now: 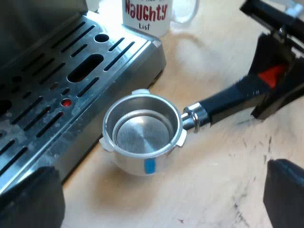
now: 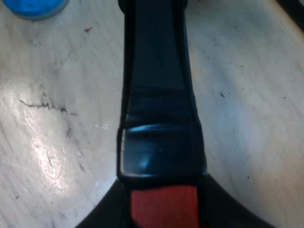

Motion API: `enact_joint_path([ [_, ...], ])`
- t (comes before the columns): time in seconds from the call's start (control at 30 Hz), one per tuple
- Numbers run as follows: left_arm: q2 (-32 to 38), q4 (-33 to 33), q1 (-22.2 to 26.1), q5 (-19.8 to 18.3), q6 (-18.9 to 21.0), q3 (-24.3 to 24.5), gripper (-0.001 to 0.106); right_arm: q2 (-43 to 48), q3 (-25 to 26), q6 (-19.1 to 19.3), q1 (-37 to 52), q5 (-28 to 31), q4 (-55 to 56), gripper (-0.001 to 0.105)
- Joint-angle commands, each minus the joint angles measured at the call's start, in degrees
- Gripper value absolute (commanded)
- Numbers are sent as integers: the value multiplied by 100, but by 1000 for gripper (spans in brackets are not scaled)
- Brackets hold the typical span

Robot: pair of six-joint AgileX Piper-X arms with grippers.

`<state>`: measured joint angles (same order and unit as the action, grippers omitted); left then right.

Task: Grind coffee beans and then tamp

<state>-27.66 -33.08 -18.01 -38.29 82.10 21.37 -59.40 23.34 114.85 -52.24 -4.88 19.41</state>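
left gripper (image 1: 159, 190): fingers wide apart, empty, over the holder's bowl
holder (image 1: 142, 135): on the table, bowl empty, just beside the drip tray (image 1: 57, 71)
handle (image 1: 223, 104): long axis runs from the bowl away to the right gripper (image 1: 274, 76)
right gripper: clamped on the red end, so it's the nearer arm for the lift
tamper (image 2: 33, 7): blue, beyond the handle

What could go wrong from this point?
1. The right jaws grip the holder only at its red end, far from its heavy metal end; once lifted, it may sag or twist.
2. That metal end lies close beside the machine, at its tray edge, so a swing could knock against it.
3. The mug stands by the tray's corner and might get bumped on the way.
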Motion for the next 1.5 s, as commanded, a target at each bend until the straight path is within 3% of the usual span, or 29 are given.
enact_joint_path([
  [0.03, -102, 12, -28, -68, -279, 11, 86, 57, 13, 122, 8, -184, -331, 0],
  [0.17, -289, 12, -28, -132, -343, 11, 86, 57, -133, 89, 8, -184, -500, 0],
  [0.4, -811, -34, -28, -182, -913, 11, 86, -7, -188, 204, 8, -184, -542, 0],
  [0.53, -923, -6, -28, -405, -912, 11, 86, -163, -188, 243, 8, -184, -571, 0],
  [1.03, -921, -6, -28, -396, -912, 11, 86, -1145, -188, 193, 8, -184, -979, 0],
  [1.5, -921, -6, -28, -396, -912, 11, 86, -1408, -188, 68, 8, 36, -878, 0],
])
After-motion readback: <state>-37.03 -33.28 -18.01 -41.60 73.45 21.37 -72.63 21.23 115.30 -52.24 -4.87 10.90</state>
